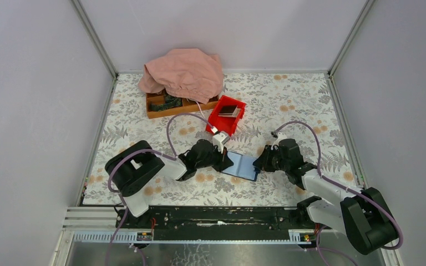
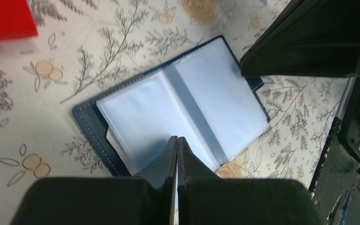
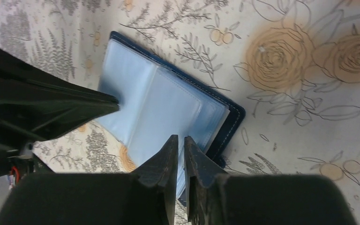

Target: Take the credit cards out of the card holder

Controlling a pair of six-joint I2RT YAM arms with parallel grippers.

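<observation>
Left gripper [image 2: 177,140]: closed, tips resting on the left end of the card holder [image 1: 242,166], apparently to pin it. The holder lies open mid-tabletop, toward the near edge. Right gripper [image 3: 180,140]: jaws nearly together at its right end; grip on a sleeve cannot be confirmed.

My left gripper [image 1: 224,160] and right gripper [image 1: 259,162] flank the open card holder [image 1: 241,167], one at each end; just beyond, cards [image 1: 229,110] lie in a red bin [image 1: 221,123].

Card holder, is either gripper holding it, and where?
Cannot tell. The left gripper, shut, and the right gripper, almost closed, sit at opposite ends of the holder; no clear pinch shows.
</observation>
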